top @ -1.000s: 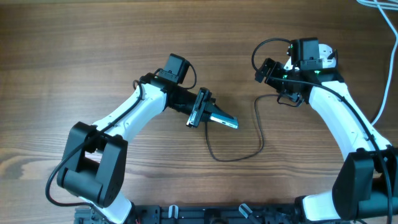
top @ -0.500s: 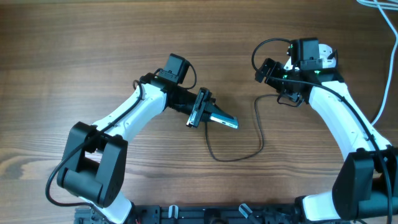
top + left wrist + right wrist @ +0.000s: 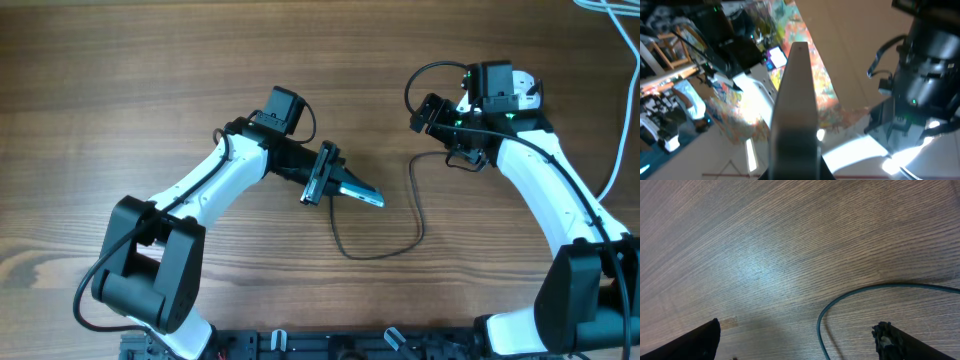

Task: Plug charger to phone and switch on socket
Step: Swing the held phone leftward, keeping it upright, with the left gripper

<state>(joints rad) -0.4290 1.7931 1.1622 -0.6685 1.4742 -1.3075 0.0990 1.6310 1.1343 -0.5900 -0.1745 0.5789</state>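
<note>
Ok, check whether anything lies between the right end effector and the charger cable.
Nothing visible does. The right end effector hangs open over the charger cable, which curves across the bare table in the gap between its fingers, with no other thing in that space.

— Where is room to pass?
— The table (image 3: pixel 120 80) lies bare on the left and across the far middle.
— And in the middle?
— The charger (image 3: pixel 420 222) loops between the arms, reaching under the left gripper; it also runs under the spread jaws of the right gripper (image 3: pixel 797 327).
</note>
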